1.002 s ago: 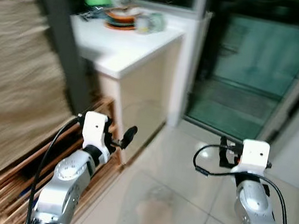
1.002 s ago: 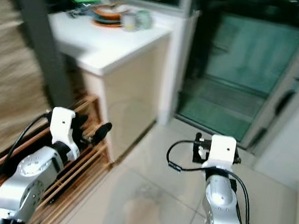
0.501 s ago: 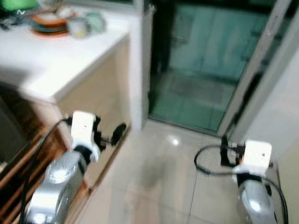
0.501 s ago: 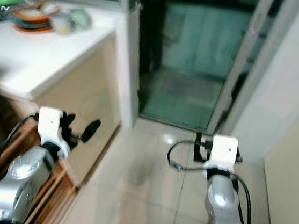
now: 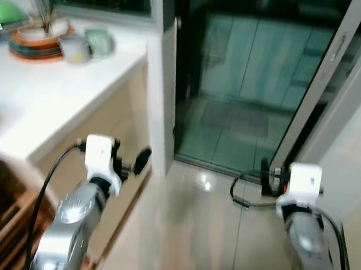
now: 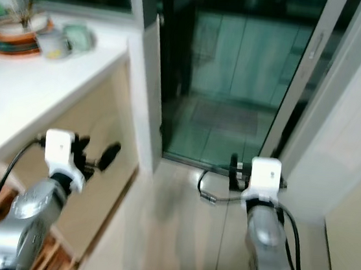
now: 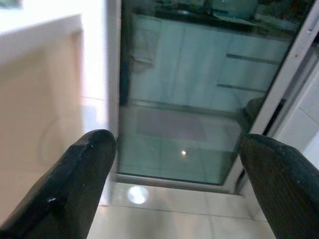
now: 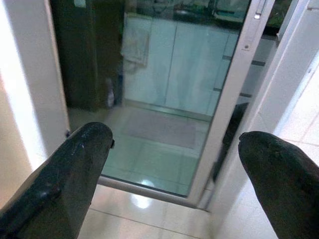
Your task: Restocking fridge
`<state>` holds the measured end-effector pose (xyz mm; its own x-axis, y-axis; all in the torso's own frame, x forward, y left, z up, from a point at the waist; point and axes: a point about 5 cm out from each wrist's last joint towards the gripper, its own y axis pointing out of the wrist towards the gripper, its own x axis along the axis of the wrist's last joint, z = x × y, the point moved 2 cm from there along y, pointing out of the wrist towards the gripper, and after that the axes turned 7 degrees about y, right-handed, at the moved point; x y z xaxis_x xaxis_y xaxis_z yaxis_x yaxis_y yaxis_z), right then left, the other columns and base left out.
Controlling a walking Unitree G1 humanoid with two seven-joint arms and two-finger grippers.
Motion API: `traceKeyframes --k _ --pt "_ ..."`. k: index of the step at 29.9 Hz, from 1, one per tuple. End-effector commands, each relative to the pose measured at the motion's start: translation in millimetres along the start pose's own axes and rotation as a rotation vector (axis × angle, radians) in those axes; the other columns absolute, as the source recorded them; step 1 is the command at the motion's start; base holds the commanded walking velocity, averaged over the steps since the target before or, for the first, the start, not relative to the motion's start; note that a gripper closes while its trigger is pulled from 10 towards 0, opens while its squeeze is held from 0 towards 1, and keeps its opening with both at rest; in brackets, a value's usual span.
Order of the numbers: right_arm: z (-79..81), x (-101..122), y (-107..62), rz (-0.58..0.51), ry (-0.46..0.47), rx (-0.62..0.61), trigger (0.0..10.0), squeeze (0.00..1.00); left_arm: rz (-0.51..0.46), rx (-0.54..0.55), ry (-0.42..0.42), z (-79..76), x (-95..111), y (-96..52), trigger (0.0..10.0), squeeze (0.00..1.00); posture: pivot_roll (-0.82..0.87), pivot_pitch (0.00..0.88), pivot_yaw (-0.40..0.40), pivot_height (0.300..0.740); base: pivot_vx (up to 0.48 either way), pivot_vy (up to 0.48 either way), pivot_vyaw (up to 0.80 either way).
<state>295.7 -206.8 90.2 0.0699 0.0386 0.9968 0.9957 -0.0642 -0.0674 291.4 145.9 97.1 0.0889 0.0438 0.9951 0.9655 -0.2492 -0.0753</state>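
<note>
left gripper (image 7: 172, 186) and right gripper (image 8: 174, 184) both spread wide and empty, facing a glass door (image 5: 251, 84), white counter (image 5: 47, 100) with dishes (image 5: 42, 28) far left

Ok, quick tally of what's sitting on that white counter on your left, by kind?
Stack of plates: 1
Cups: 2
Green rounded item, too blurred to name: 1
Total: 4
</note>
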Motion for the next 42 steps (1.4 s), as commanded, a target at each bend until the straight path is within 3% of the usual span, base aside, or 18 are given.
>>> traceKeyframes --k 1,12,24,42 --pt "1.0 -1 0.0 0.015 -0.007 0.015 10.0 0.0 0.011 -0.018 0.008 -4.7 -1 0.4 10.0 0.0 -0.19 0.0 0.062 0.74 0.469 0.0 0.0" --pt "1.4 -2 -3.2 0.033 -0.008 0.026 10.0 0.0 0.053 0.012 -0.025 0.2 -13 -6.7 10.0 0.0 -0.2 0.0 0.051 0.74 0.434 0.0 0.0" --pt "-1.7 4 5.2 0.046 -0.039 0.062 10.0 0.0 0.081 0.018 -0.025 -6.7 -22 -14.9 10.0 0.0 -0.2 0.0 -0.003 0.74 0.0 0.0 0.0" --pt "-5.1 -8 0.9 0.079 0.018 0.004 10.0 0.0 0.031 0.015 0.018 -5.5 -8 -12.1 10.0 0.0 -0.2 0.0 0.01 0.74 0.166 -0.16 0.17"
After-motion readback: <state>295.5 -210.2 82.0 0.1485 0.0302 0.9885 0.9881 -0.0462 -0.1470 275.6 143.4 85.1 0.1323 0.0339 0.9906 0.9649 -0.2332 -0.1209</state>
